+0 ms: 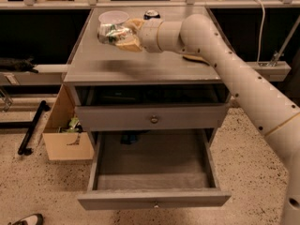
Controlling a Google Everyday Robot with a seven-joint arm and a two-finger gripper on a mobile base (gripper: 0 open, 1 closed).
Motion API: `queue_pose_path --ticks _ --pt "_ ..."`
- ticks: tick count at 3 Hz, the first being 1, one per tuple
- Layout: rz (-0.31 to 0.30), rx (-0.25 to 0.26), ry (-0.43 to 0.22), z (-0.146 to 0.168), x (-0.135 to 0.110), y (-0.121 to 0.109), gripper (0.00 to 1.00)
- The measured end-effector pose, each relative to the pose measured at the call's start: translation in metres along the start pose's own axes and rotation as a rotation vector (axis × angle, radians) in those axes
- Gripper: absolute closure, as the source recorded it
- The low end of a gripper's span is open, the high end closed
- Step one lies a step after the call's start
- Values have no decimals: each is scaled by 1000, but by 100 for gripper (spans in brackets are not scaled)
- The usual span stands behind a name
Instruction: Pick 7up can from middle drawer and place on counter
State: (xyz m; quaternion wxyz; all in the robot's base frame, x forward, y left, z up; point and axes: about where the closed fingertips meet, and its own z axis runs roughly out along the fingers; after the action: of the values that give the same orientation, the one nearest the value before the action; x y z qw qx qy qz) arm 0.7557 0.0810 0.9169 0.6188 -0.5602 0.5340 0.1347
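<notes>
My gripper (123,33) is shut on the 7up can (111,33), a silvery can with green print, held on its side in the air above the back left part of the counter (131,67). The can overlaps the white bowl (113,17) in the picture. The middle drawer (154,175) stands pulled out below, its grey tray bare. My arm reaches in from the right across the counter.
A dark blue Pepsi can (151,14) stands at the back of the counter behind my wrist. A yellow sponge (196,58) peeks out under my arm. The drawer front with a brass knob (153,119) is closed. A cardboard box (65,132) sits on the floor at left.
</notes>
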Motion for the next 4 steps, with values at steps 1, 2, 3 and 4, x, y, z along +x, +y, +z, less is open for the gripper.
queue_pose_path --ticks 1,2,3,4 --pt "62 -29 45 17 24 -5 100" --pt "138 -46 90 30 53 -1 74" --pt "161 -49 106 33 62 -1 51" --pt "158 -49 105 32 61 -1 20"
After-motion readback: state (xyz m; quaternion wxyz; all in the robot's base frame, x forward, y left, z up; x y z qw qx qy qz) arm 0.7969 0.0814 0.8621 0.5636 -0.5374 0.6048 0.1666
